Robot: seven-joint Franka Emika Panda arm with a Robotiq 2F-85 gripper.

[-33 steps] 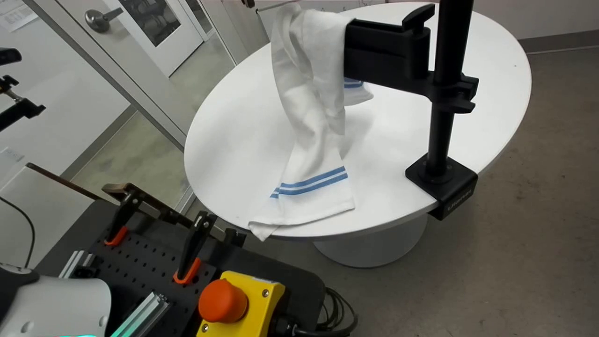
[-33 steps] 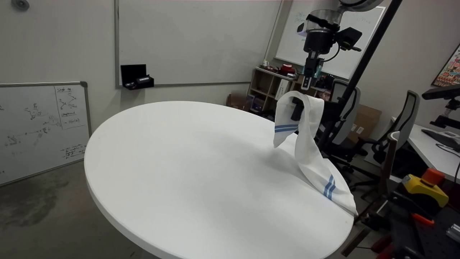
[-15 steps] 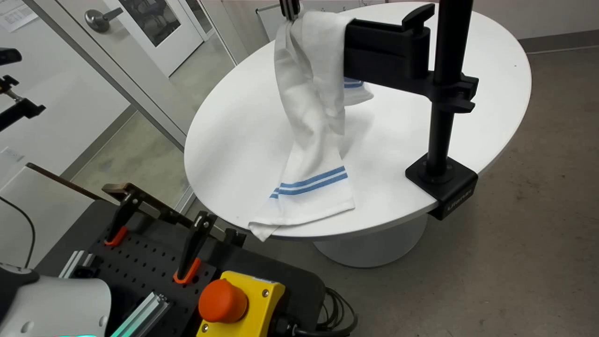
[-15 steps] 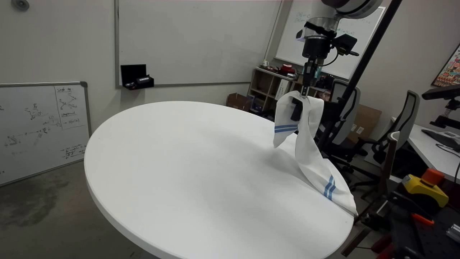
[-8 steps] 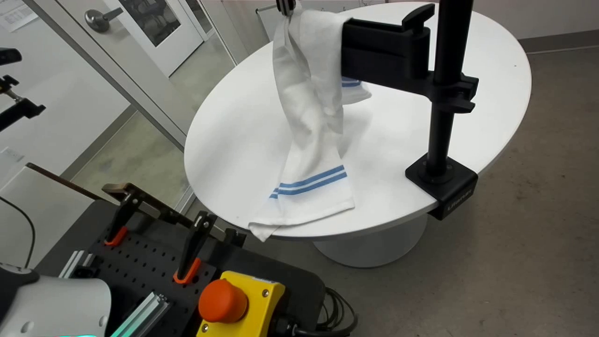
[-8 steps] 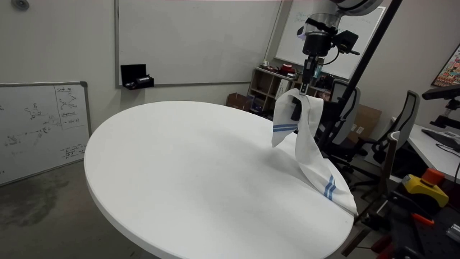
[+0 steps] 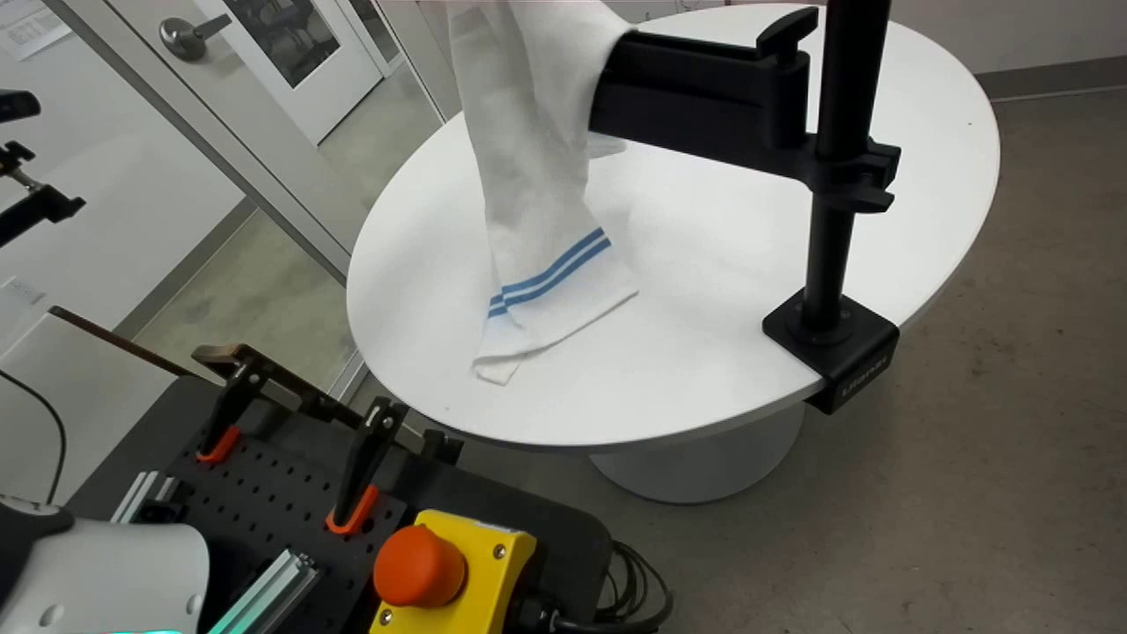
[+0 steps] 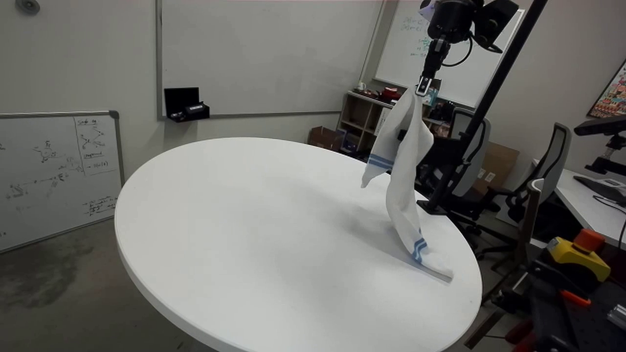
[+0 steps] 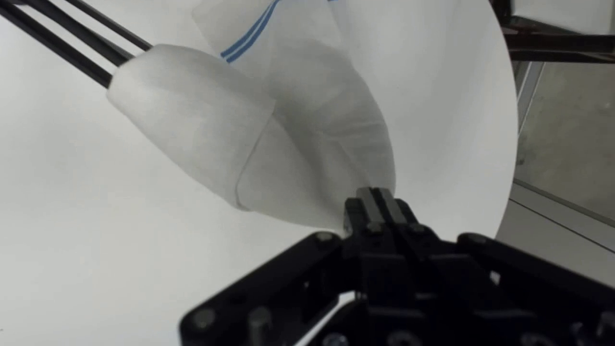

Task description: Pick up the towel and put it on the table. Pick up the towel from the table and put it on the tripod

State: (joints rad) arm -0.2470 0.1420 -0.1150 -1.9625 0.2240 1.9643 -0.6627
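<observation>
The black gripper (image 8: pixel 423 87) had its 2 fingers pinched on the blue-striped white cloth towel (image 7: pixel 533 167), which hung over the arm of the tall black metal tripod (image 7: pixel 829 255), at the right in both exterior views. The towel's longer end maybe touched the round white table (image 7: pixel 722 264).

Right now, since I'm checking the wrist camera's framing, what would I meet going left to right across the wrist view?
Tripod's arm → towel → gripper's fingertips, shut on the towel → table's curved right rim → floor.
</observation>
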